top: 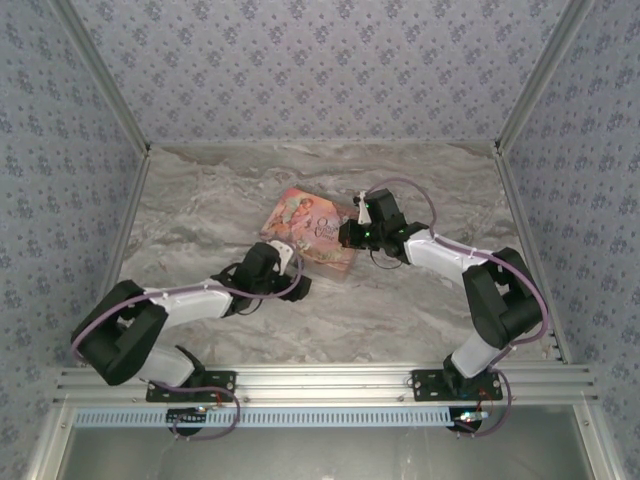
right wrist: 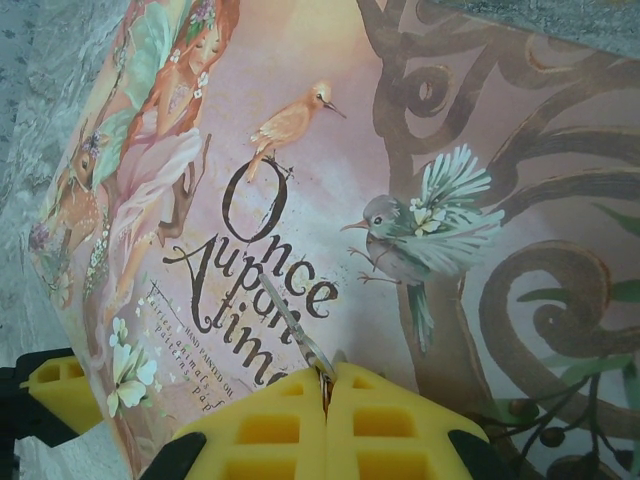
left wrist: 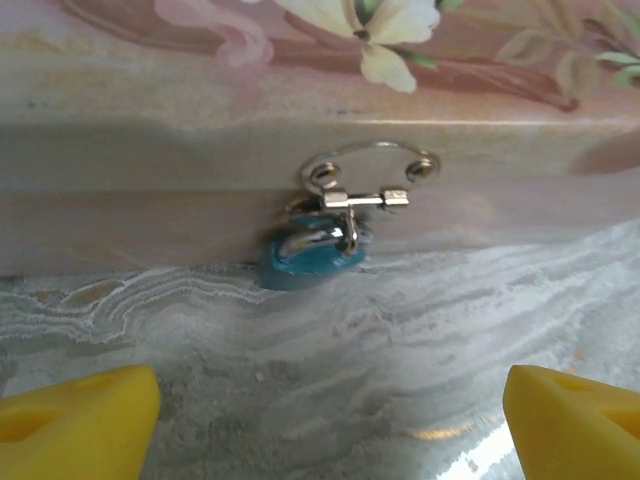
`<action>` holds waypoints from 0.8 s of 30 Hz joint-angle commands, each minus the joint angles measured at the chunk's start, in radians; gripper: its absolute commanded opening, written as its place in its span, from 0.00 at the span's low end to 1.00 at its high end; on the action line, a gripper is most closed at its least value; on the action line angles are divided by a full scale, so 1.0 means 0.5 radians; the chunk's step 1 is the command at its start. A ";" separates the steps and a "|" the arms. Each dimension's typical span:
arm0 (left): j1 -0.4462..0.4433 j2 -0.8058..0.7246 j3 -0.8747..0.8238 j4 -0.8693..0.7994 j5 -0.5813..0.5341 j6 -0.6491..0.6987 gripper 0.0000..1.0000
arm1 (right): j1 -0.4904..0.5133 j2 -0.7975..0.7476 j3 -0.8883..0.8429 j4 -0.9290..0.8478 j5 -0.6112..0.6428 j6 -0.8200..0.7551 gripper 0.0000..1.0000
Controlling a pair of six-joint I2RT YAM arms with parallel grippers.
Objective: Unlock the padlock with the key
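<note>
Yellow pads (right wrist: 270,430) of the right gripper (right wrist: 325,395) sit pressed together at the bottom of my right wrist view. They pinch the key (right wrist: 298,330), whose thin metal blade sticks out over the lid of the pink box (right wrist: 330,150), just across the lettering. On the left wrist view I see the left gripper (left wrist: 330,420) spread wide, one pad in each lower corner, holding nothing, low over the marbled table (left wrist: 450,330). Straight ahead of it the padlock (left wrist: 312,255) hangs by its silvery shackle from the hasp (left wrist: 365,185) on the box's front wall, its blue body touching the table. From above, I see the left gripper just beside the box's near side and the right one over its lid.
</note>
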 commanded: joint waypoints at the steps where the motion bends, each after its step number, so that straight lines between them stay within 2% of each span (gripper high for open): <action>1: -0.035 0.075 0.061 0.137 -0.150 0.054 0.89 | 0.028 0.065 -0.002 -0.189 0.068 0.010 0.00; 6: -0.039 0.179 0.090 0.215 -0.184 0.061 0.88 | 0.031 0.062 0.011 -0.202 0.070 0.006 0.00; 13: -0.038 0.267 0.131 0.277 -0.175 0.076 0.81 | 0.034 0.057 0.007 -0.210 0.080 0.003 0.00; 24: -0.039 0.348 0.191 0.313 -0.120 0.093 0.63 | 0.042 0.061 0.018 -0.204 0.068 0.000 0.00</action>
